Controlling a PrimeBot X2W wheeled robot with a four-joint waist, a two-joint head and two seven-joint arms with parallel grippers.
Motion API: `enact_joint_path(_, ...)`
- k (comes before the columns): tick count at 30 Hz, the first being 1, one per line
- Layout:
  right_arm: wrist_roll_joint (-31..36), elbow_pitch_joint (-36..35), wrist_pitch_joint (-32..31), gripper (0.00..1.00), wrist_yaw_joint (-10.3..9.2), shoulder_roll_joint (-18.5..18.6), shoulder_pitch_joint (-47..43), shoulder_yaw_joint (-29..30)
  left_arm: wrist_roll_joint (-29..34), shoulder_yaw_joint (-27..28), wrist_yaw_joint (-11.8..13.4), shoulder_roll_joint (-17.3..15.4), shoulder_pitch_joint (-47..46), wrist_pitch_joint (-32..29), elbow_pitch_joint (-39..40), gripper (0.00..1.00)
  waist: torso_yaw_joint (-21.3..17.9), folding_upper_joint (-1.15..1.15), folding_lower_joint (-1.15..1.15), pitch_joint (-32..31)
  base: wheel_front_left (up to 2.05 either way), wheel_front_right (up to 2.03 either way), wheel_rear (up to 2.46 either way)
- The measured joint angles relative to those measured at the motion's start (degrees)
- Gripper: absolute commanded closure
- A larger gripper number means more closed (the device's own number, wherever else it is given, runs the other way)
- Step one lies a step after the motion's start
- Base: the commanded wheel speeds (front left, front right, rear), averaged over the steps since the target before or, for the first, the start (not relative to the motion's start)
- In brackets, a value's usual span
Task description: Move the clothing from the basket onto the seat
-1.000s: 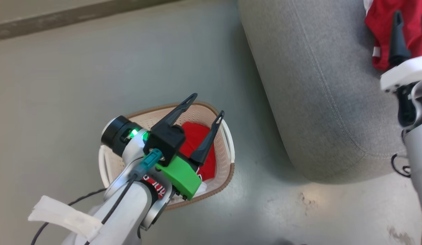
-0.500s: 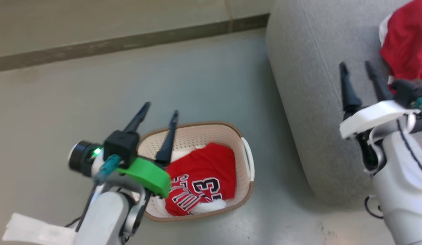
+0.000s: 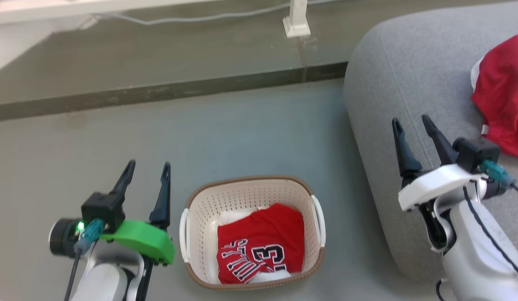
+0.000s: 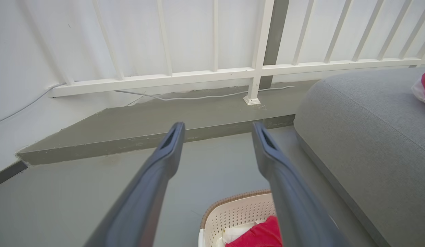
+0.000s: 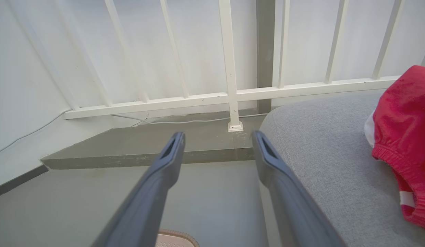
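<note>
Left pincer point(image 3: 147, 168) and right pincer point(image 3: 411, 124) — both parted, empty.

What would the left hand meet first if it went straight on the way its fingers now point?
Most likely the low grey step under the white railing: the fingers aim across bare floor, left of the basket and seat. Depth is unclear, so it might touch floor first.

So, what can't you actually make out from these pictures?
Head view: the red clothing on the seat runs off the right edge, so its full shape and count are unknown.
Head view: the top jersey covers whatever lies beneath it in the basket.
Left wrist view: the left gripper and the bottom edge cut off most of the basket.
</note>
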State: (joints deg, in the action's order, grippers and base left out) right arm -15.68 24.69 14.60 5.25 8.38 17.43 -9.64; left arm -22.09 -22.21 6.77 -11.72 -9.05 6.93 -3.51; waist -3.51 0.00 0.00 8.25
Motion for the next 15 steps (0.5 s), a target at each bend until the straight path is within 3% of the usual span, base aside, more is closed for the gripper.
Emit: enact_joint_path(15,1.22,-4.71,0.0,0.0,-1.91,-0.94,-9.31,-0.54,-0.88,3.66,0.31,0.41,8.17,1.27,-1.31,0.0,0.51,0.0,0.0,-6.32,0.0,0.0,0.0)
